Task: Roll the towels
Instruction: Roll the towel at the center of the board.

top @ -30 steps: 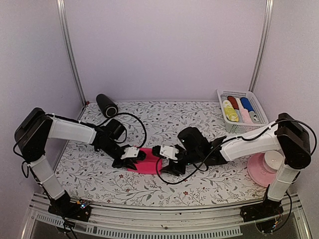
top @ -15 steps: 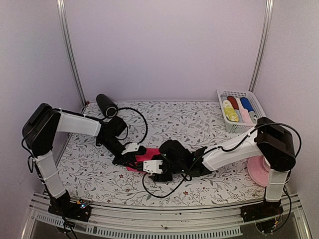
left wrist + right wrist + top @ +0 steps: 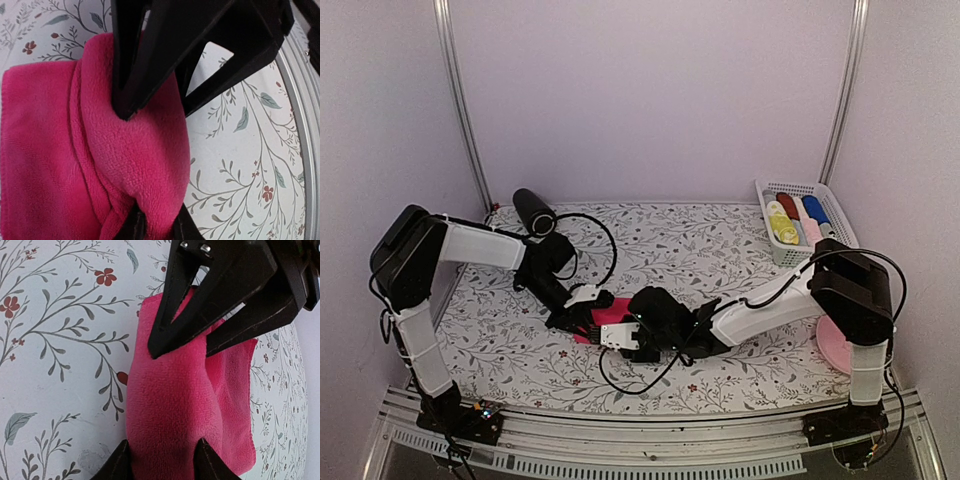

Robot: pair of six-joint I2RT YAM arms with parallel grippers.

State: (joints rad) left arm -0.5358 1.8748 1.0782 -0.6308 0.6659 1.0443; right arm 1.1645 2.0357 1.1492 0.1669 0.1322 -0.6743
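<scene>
Pink towel point(image 3: 45, 150) mid-bench point(image 3: 720, 250), half rolled (fat fold, flat tail left). Left tool point(image 3: 150, 165) clamped on roll; right tool point(image 3: 165, 405) closing on it close by. Finished rolls point(image 3: 788, 222) in basket point(image 3: 790, 185).

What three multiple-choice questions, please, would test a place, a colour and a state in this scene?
1. Where is the white basket? A near left; B far right; C centre.
2. What colour is the gripped towel? A hot pink; B green; C blue.
3. How is the left hand? A wide open, raised; B open, lying flat; C shut on the towel.
Answers: 1 B, it sits in the far right corner; 2 A, both wrist views show hot pink; 3 C, it pinches the bunched edge.
</scene>
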